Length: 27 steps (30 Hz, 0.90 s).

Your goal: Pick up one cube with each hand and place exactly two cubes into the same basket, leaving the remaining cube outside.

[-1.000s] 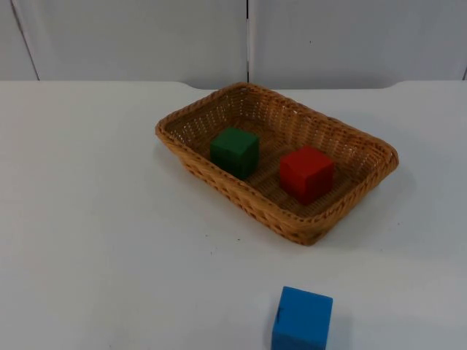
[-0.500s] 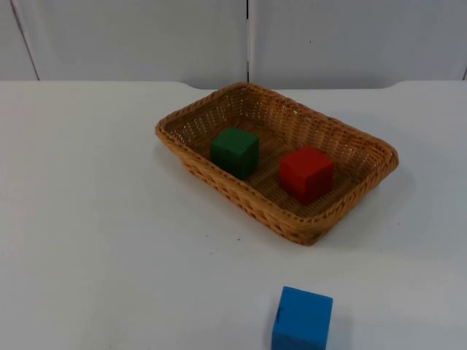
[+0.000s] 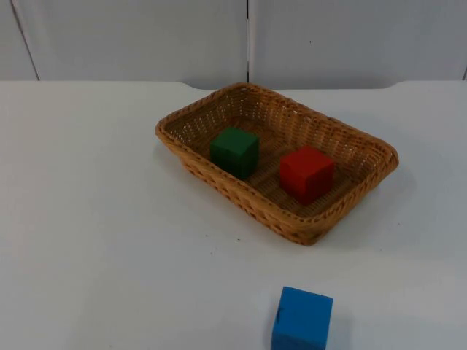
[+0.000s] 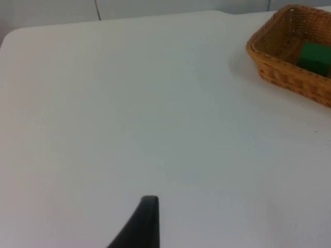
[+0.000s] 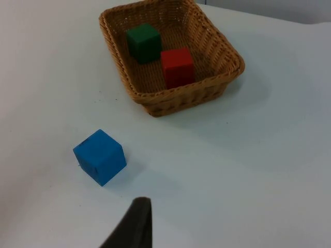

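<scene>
On the white table (image 3: 95,219), toward the grey partition wall (image 3: 146,36), a woven wicker basket (image 3: 182,138) sits at an angle, and two cubes rest on its floor: the green cube (image 3: 234,151) toward the end nearer the left arm's side and the red cube (image 3: 306,173) toward the other end, the two near each other but apart, with basket floor showing between them. The blue cube (image 3: 301,319) lies outside the basket on the bare table, well apart from it on the side away from the wall, standing flat on one face and turned a little askew. The left wrist view shows one corner of the basket with the green cube inside it, beyond a wide stretch of table; the left claw (image 4: 139,227) hangs above that stretch, well apart from the basket, and with a single dark fingertip in sight I cannot tell whether it is spread or pressed together. The right wrist view takes in the whole basket with both cubes in it and the blue cube closer by; the right claw (image 5: 132,227) hangs above the table near the blue cube without touching it, and here too only one fingertip shows, so its state cannot be told. Neither claw holds anything that can be seen.
</scene>
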{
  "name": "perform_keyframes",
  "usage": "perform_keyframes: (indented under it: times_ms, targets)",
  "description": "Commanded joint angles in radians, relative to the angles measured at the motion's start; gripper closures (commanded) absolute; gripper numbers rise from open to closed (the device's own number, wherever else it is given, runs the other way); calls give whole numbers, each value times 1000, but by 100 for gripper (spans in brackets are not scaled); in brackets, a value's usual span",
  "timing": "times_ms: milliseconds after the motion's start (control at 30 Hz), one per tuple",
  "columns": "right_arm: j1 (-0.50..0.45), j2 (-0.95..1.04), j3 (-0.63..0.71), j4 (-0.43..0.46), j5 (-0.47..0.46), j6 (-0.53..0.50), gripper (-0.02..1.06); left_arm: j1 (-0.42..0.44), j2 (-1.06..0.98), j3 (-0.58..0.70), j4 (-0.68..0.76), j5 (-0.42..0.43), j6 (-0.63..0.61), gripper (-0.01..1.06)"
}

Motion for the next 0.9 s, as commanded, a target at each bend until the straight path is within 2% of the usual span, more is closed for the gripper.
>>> perform_keyframes:
  times_ms: [0,533,867]
  targets:
    - [-1,-4,1,-4,-8,2,-1,5,-4,4,4,-3,-6,0]
    - [-28,-4,1,-4,-8,2,-1,5,-4,4,4,-3,-6,0]
    - [-190,-4,1,-4,-8,2,-1,5,-4,4,4,-3,-6,0]
